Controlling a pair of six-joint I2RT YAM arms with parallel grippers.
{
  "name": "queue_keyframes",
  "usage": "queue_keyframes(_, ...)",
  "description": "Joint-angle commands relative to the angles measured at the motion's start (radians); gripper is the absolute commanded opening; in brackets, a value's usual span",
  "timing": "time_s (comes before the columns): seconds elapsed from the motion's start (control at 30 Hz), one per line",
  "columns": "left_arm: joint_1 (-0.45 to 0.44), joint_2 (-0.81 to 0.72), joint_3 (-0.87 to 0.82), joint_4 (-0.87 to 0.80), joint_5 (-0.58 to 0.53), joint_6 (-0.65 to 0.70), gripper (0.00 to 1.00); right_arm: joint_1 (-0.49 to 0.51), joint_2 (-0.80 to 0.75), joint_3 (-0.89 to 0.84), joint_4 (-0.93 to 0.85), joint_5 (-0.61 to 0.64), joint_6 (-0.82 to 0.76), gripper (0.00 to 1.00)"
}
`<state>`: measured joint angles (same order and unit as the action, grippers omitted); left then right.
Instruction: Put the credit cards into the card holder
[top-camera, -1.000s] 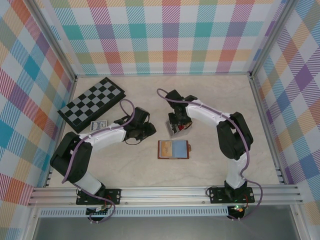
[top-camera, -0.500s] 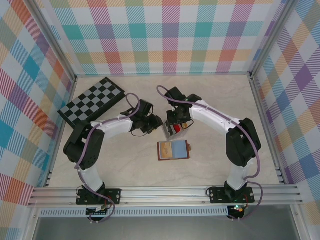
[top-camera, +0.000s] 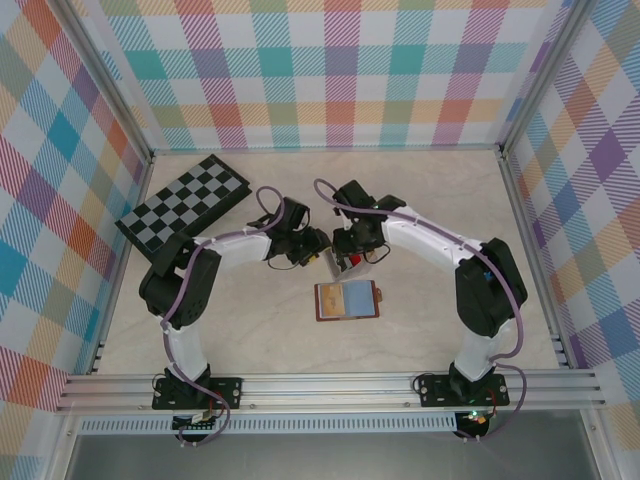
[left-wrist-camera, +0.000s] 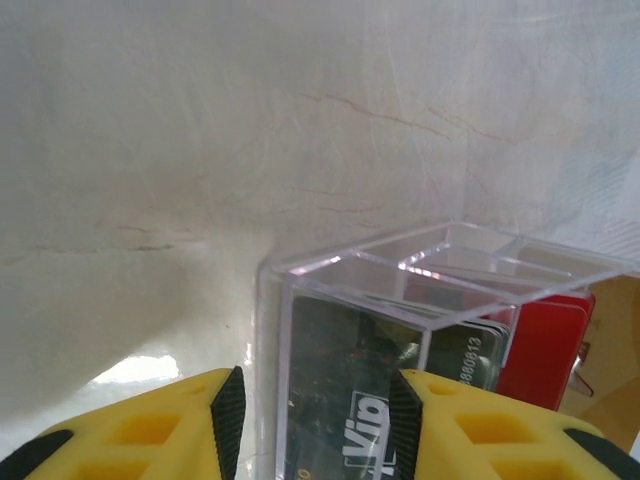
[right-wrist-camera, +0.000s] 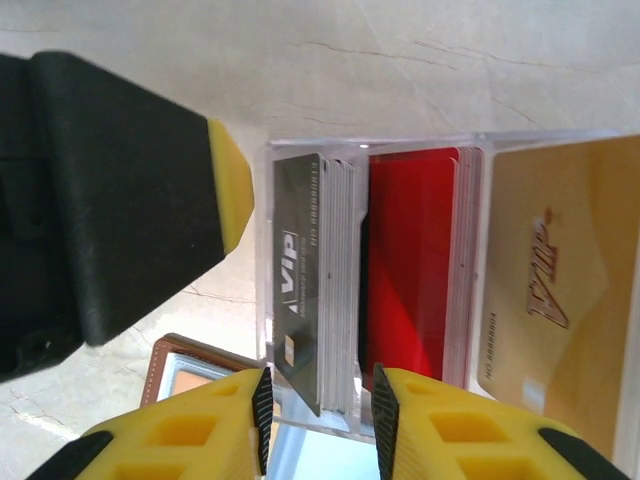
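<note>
Right tool (right-wrist-camera: 320, 400) straddles grey card (right-wrist-camera: 300, 270) in clear tray (right-wrist-camera: 400, 140).

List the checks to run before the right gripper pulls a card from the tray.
1. Right gripper open, lined up on the dark card: ok.
2. Card clamped: not ok, jaws apart.
3. Left gripper open at the tray: ok.
4. Left gripper touching tray: cannot tell.
5. Card holder lies open: ok.
6. Free slot in it: cannot tell.

White-and-black arms (top-camera: 232, 246) carry purple cables (top-camera: 318, 188) and yellow pincer fingers (right-wrist-camera: 175, 430).
</note>
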<state>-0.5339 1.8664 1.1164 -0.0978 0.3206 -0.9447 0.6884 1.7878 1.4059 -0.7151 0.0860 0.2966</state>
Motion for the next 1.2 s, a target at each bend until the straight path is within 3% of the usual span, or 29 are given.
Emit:
queue_keyframes(0.0,0.032,-0.058,-0.046,0.002,-0.017,-0.021,0.46,0.028,0.044,0.015,0.013,0.065,-0.048,0.34)
queue_keyframes(0.23,0.071,-0.126,-0.101,-0.025,-0.065,-0.025,0.46,0.066,0.104,0.025,0.03,0.13,-0.126,0.34)
queue_keyframes(0.73,0.088,-0.147,-0.125,-0.025,-0.063,-0.028,0.46,0.131,0.177,0.047,0.003,0.458,-0.177,0.36)
queue_keyframes(1.17,0.088,-0.15,-0.139,-0.018,-0.056,-0.029,0.46,0.099,0.124,0.014,-0.003,0.497,-0.18,0.36)
